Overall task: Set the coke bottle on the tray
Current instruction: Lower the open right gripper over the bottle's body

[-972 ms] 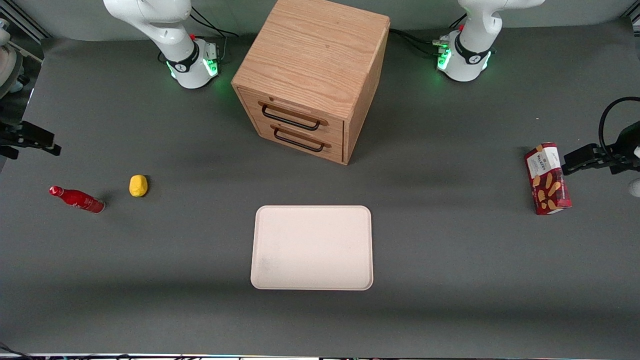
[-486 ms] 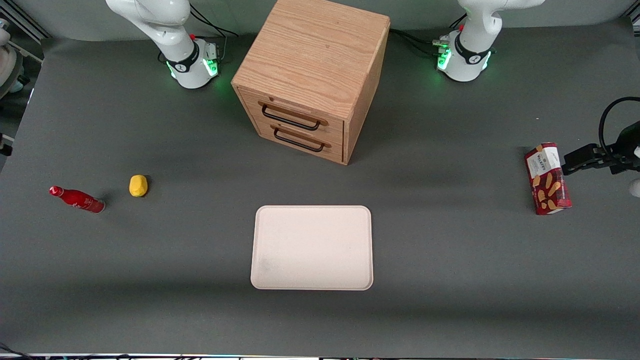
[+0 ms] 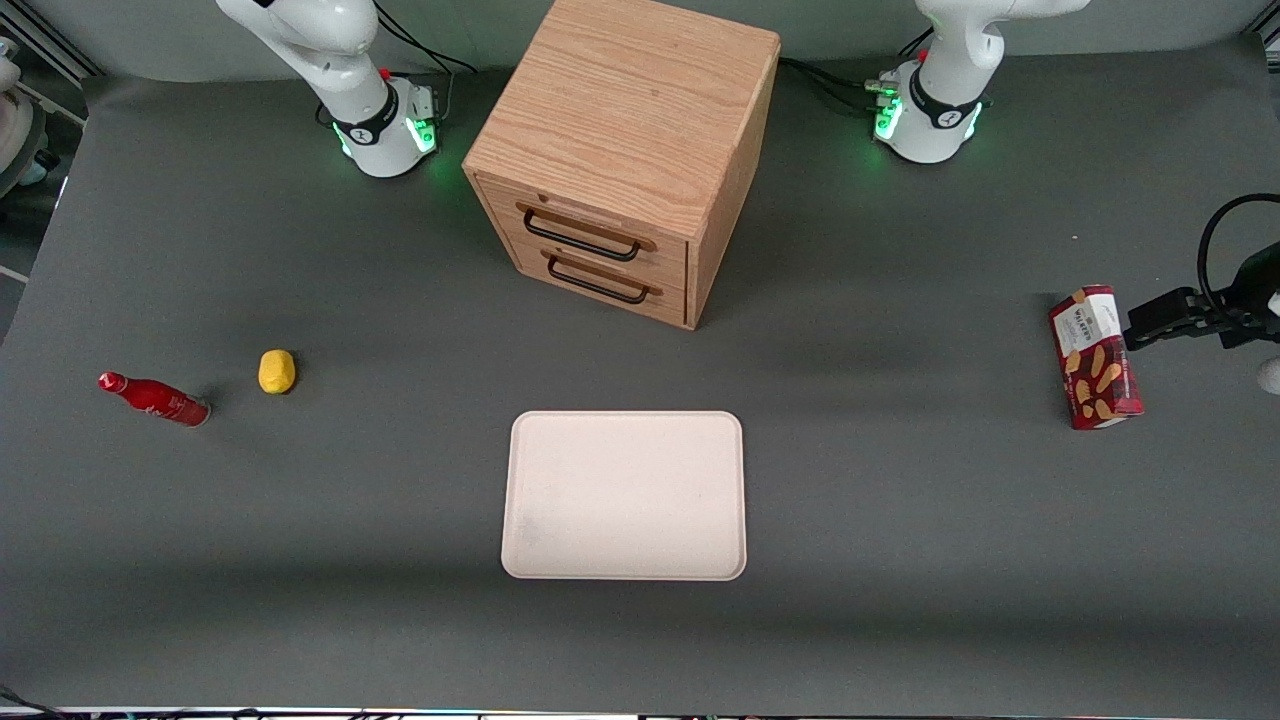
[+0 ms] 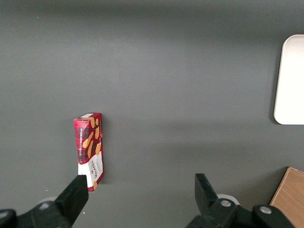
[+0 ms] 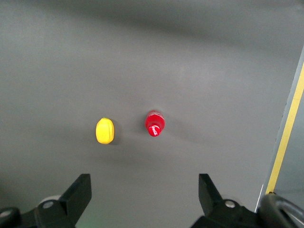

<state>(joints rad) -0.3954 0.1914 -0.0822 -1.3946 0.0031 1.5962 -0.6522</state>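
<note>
The coke bottle (image 3: pixel 155 398), small and red with a red cap, stands on the grey mat toward the working arm's end of the table. The right wrist view looks down on its cap (image 5: pixel 155 123). The cream-white tray (image 3: pixel 625 495) lies flat in front of the drawer cabinet, nearer to the front camera, with nothing on it. Its edge shows in the left wrist view (image 4: pixel 290 80). My right gripper (image 5: pixel 145 190) is open and empty, high above the mat, with the bottle below it and apart from it. It is out of the front view.
A yellow lemon-like thing (image 3: pixel 277 371) lies beside the bottle (image 5: pixel 105 130). A wooden two-drawer cabinet (image 3: pixel 625 160) stands mid-table. A red snack box (image 3: pixel 1095 357) lies toward the parked arm's end. The table edge with a yellow stripe (image 5: pixel 287 128) runs near the bottle.
My right gripper, seen at the front view's edge near the bottle a second ago, has moved out of that view. The bottle, tray and other things have not moved.
</note>
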